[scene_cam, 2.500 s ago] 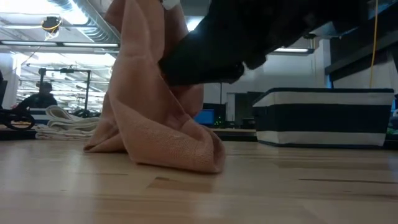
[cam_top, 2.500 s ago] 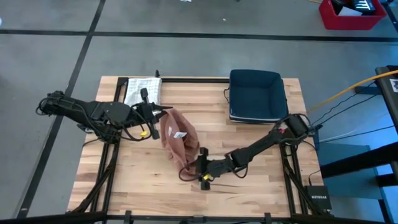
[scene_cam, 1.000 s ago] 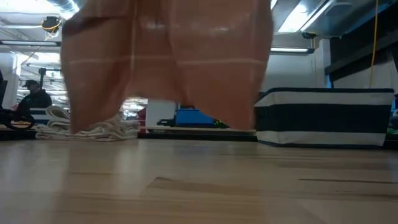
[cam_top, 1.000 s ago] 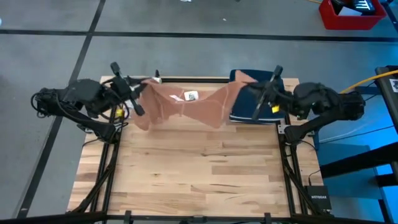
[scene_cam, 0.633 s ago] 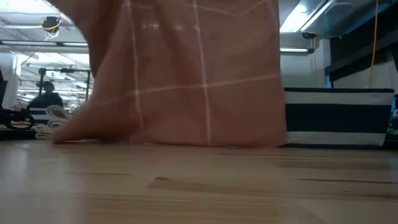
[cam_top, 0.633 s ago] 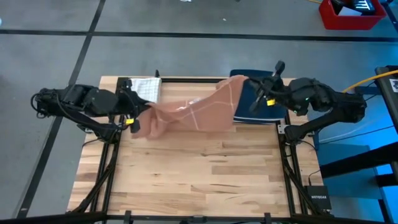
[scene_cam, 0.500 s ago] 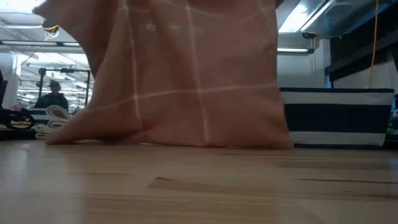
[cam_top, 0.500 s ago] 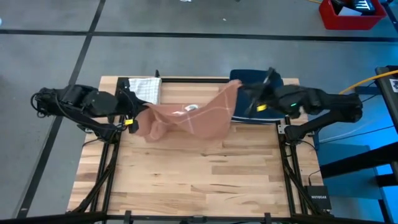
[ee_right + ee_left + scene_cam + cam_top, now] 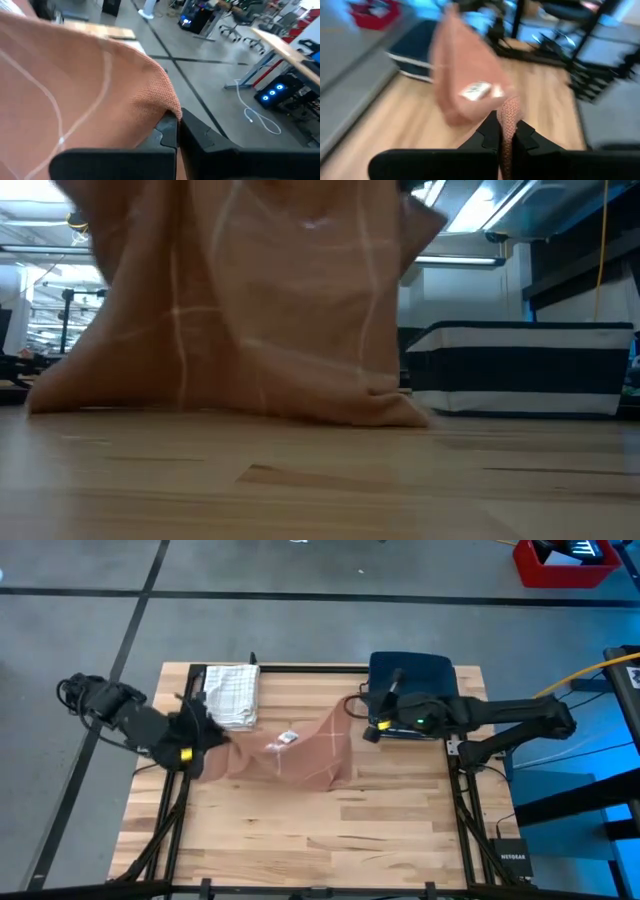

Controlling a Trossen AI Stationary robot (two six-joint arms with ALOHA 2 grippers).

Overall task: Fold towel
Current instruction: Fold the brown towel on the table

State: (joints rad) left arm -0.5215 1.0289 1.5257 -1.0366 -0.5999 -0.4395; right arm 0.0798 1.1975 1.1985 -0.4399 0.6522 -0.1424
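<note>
A salmon towel [image 9: 295, 755] with thin white lines and a white label [image 9: 287, 737] is strung between my two grippers over the table's far half. Its lower edge [image 9: 230, 408] rests on the wood, and the upper part sags between the holds. My left gripper [image 9: 212, 740] is shut on the towel's left end, and my right gripper [image 9: 360, 720] is shut on its right end, just in front of the navy basket [image 9: 410, 690]. My left gripper pinches an edge of the towel [image 9: 508, 117] between its two fingers [image 9: 491, 134], at the towel's left end. The cloth runs away from the fingers toward the table's right, slack, with its lower part on the table. My right gripper pinches a top corner of the towel [image 9: 169, 106] between its two fingers [image 9: 196, 134], coming from the table's right and slanting a little downward. The cloth falls away from the corner toward the left, with its lower edge on the table.
A folded white checked towel [image 9: 232, 695] lies at the far left of the table. The navy basket with a white stripe [image 9: 520, 370] stands at the far right. Bare wood [image 9: 320, 830] spreads over the near half of the table.
Both grippers have come down and toward the near edge with the towel; the right one has also gone toward the table's left, and the left one has rolled. The towel, which hung spread and clear of the table, now sags with its lower edge lying on the wood.
</note>
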